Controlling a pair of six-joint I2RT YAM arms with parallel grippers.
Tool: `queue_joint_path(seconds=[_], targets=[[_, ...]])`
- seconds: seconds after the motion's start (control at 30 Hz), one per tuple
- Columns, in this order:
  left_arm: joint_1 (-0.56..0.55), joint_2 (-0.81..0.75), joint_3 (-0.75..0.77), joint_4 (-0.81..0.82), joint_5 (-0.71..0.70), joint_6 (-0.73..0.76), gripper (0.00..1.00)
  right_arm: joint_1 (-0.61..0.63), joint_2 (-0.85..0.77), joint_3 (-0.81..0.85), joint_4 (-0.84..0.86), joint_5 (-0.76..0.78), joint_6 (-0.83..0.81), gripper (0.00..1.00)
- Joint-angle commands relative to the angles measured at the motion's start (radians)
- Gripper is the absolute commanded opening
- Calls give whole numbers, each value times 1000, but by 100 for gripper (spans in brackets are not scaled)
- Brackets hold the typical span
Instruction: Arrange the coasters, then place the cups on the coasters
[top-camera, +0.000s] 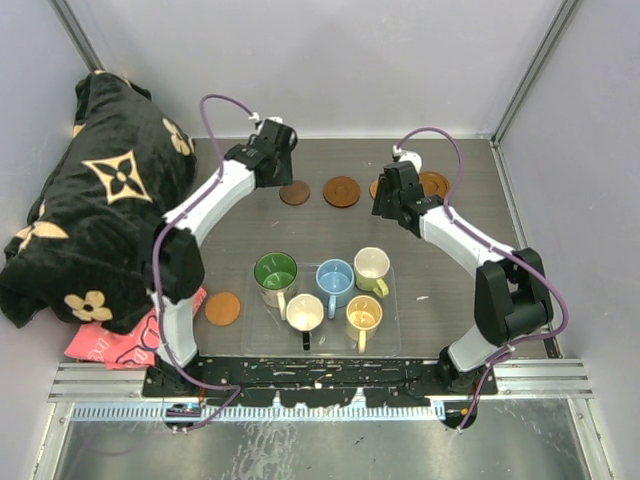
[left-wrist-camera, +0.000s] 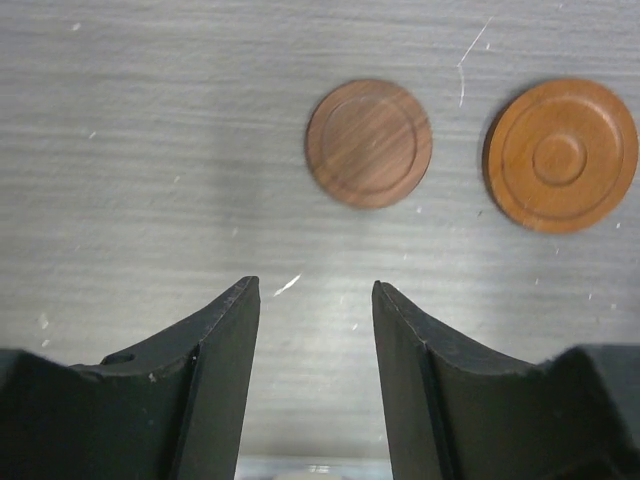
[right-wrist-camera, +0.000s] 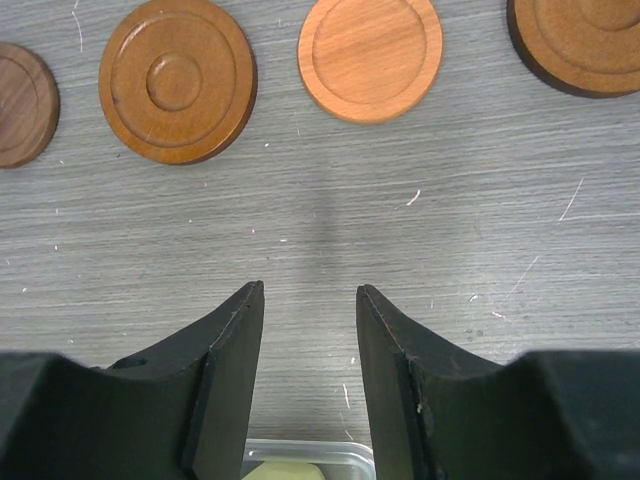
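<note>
We see a grey desk (top-camera: 440, 290) from above, with a black flower-patterned cloth (top-camera: 100, 200) heaped to the left of the clear tray (top-camera: 395, 340), which sits near the arms' bases. Beyond the tray, the left gripper (left-wrist-camera: 315, 295) and the right gripper (right-wrist-camera: 310, 295) each hover over bare desk, jaws parted with nothing between them. Five cups (top-camera: 332, 280) stand inside the tray. Four coasters (top-camera: 341, 191) lie in a row beyond the tray, just ahead of both grippers. A fifth coaster (top-camera: 222, 308) lies alone just left of the tray, back toward the left arm's base. We judge the left arm nearer to it. Being round, it has no long axis to line up with.
</note>
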Motion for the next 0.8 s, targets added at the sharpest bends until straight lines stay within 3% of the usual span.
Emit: queue_joint_path(seconds=[0.0,0.13,0.37,0.77], targets=[[0,-161,-137,-40,-40,-46,48,2,-54,-13,51,-13,22,48],[0,-304,-304,-68,-43,-79,39,11,-73,-32,50,-12,26,48],[-2,-534,-538,-215,-28,-157,39,23,-114,-61,51,-13,33,48],[-5,-799,-745,-436,73,-276,54,53,-150,-85,56,-12,48,48]])
